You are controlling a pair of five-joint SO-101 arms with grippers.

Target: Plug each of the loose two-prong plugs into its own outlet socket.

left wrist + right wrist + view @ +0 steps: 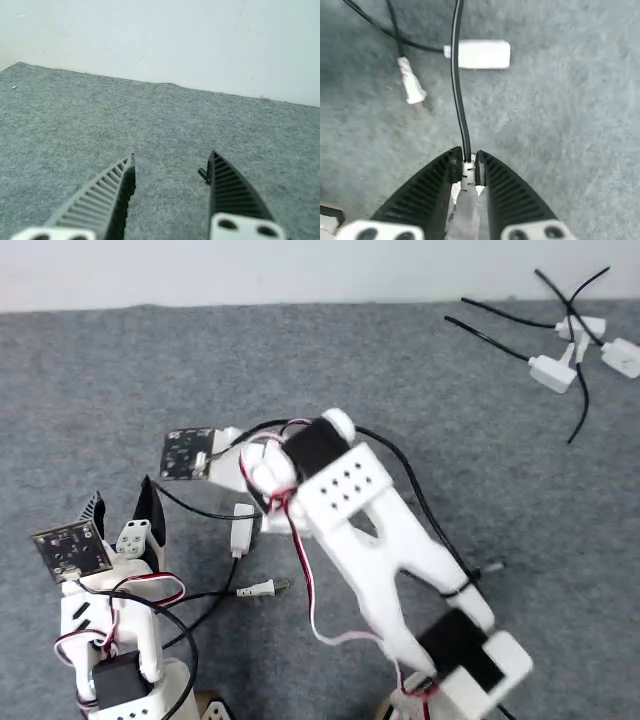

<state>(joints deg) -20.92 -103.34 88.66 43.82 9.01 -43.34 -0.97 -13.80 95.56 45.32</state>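
Grey carpeted surface (90, 370), white wall (200, 40) behind. My right pincer (467, 157) is clamped on white connector (466, 173), black cord (454, 75) running off it. A plug, I think; prongs hidden. Socket block (485, 54) lies near, ahead of pincer, with second plug (410, 86) close by, prongs bare. Left pincer (172, 156) spread wide over bare carpet, holding nothing. Step in hand: bring held plug to socket. Next I need prongs lined with slots, perhaps left pincer bracing block. Spare cords (575, 345) at far corner, well apart.
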